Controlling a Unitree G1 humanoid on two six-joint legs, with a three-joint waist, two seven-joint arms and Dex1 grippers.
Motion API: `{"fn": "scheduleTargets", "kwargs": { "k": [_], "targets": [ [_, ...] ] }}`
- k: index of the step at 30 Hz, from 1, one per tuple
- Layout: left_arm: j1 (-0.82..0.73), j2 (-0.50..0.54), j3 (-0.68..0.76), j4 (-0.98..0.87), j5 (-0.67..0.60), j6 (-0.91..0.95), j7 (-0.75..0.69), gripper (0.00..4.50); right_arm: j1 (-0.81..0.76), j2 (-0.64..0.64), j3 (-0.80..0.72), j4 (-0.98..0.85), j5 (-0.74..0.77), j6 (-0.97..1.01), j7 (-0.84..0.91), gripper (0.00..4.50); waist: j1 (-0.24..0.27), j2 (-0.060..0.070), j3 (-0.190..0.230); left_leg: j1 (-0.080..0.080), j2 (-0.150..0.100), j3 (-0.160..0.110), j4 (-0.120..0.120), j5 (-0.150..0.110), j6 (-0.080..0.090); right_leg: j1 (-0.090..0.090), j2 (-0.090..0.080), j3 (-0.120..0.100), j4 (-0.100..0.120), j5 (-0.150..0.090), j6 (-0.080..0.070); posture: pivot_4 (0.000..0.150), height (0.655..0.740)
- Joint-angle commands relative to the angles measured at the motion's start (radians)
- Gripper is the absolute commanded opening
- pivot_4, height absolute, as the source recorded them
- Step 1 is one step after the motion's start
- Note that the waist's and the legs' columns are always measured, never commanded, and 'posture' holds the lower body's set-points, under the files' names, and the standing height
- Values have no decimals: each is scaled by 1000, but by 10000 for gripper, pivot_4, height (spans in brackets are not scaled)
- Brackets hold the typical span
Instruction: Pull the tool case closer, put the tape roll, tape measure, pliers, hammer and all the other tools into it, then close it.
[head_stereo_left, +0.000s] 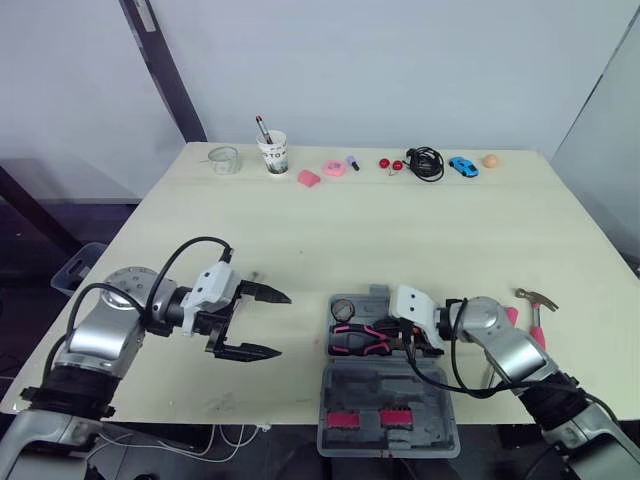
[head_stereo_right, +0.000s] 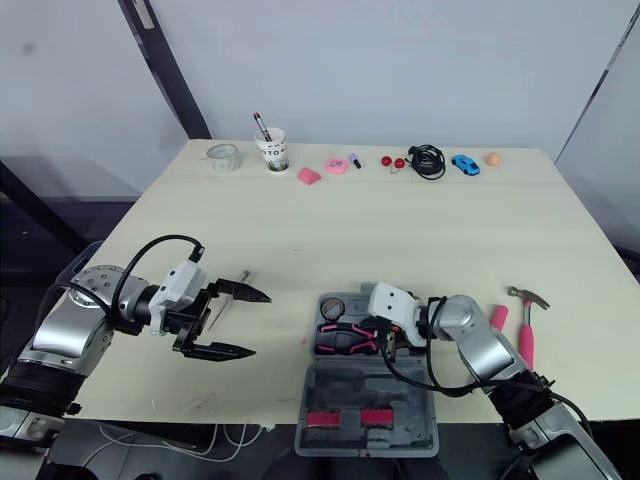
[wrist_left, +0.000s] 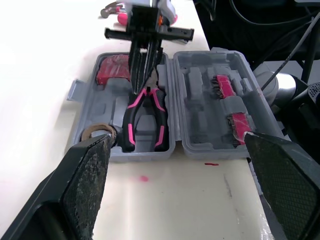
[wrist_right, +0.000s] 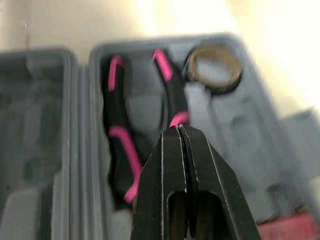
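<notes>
Hovering over the table (head_stereo_left: 400, 230) on the left, the left gripper (head_stereo_left: 283, 324) has its fingers spread wide, holding nothing, well apart from the tool case (head_stereo_left: 430, 395). The case lies open at the table's near edge, its lid folded fully open toward the robot. In the tray's far left corner sits the tape roll (head_stereo_left: 343, 308), with the pliers (head_stereo_left: 360, 340) just beside it, pink handles splayed. A red object (wrist_left: 112, 75), possibly the tape measure, sits in the tray's other end. The right gripper (wrist_right: 177, 129) points down at the pliers' head, fingers pressed together; whether they touch it is unclear. The hammer (head_stereo_left: 537, 318) lies on the table right of the case.
</notes>
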Motion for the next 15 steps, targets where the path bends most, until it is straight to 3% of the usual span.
{"fn": "scheduleTargets", "kwargs": {
  "k": [1, 12, 15],
  "targets": [
    [-3, -3, 30, -20, 0, -8, -31, 45000, 11, 14, 0, 62, -12, -36, -10, 200, -1, 0, 0, 0, 0, 0, 0, 0, 0, 0, 0, 0, 0, 0, 0, 1500, 7400],
    [-3, -14, 22, -13, 12, -9, -30, 45000, 1, -20, 79, 235, -107, 34, 13, 200, -8, -2, -4, 3, 2, 2, 0, 0, 0, 1, 3, 2, 1, 1, -1, 1500, 7400],
    [14, -21, 31, -32, 5, 16, -12, 45000, 14, -24, 87, 249, -114, 1, 7, 200, -5, -2, -8, 10, 2, 2, 0, 0, 0, 6, 3, 2, 1, 0, -3, 1500, 7400]
  ]
}}
